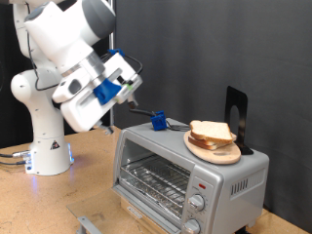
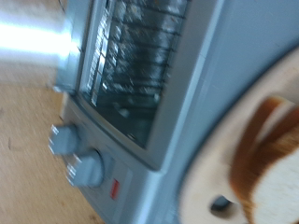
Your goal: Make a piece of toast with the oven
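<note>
The silver-grey oven (image 1: 185, 175) stands at the exterior view's lower right, its wire rack (image 1: 151, 177) showing at the front and two knobs (image 1: 199, 204) beside it. On its top lies a round wooden board (image 1: 214, 149) with stacked bread slices (image 1: 211, 133). My gripper (image 1: 132, 93) hangs in the air above and to the exterior view's left of the oven, holding nothing that shows. The wrist view shows the oven front (image 2: 140, 75), knobs (image 2: 75, 154), red mark (image 2: 116, 187) and the board with bread (image 2: 271, 159); my fingers do not show there. A single separate slice of toast is out of view.
A black stand (image 1: 237, 117) rises behind the board. A small blue object (image 1: 157, 119) sits on the oven's top. The oven's glass door, with its grey metal handle (image 1: 86, 223), lies open at the bottom. The robot base (image 1: 47, 146) stands at the left.
</note>
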Robot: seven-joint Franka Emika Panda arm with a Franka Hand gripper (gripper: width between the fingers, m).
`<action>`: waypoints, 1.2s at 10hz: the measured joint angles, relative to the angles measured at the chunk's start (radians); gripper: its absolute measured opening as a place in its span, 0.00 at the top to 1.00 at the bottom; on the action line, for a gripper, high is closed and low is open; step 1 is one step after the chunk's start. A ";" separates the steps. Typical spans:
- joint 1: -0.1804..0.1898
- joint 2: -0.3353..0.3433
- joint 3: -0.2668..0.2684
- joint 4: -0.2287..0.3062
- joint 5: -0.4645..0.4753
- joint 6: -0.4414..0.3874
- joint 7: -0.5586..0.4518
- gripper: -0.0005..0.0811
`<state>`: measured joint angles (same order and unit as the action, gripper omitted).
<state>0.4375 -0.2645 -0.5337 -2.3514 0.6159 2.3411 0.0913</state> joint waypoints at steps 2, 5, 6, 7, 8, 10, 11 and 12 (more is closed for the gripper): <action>0.018 -0.039 0.069 -0.031 -0.038 0.079 -0.029 0.01; 0.020 -0.085 0.157 -0.017 -0.222 -0.107 -0.005 0.01; 0.016 -0.096 0.171 -0.011 -0.250 -0.152 0.017 0.01; 0.016 -0.096 0.170 -0.015 -0.244 -0.134 0.016 0.01; 0.022 -0.096 0.170 -0.016 -0.225 -0.142 -0.009 0.01; 0.072 -0.116 0.184 -0.016 -0.165 -0.149 -0.097 0.01; 0.097 -0.133 0.193 -0.017 -0.144 -0.150 -0.126 0.01; 0.114 -0.153 0.208 -0.019 -0.138 -0.151 -0.136 0.01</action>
<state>0.5513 -0.4171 -0.3253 -2.3704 0.4784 2.1897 -0.0442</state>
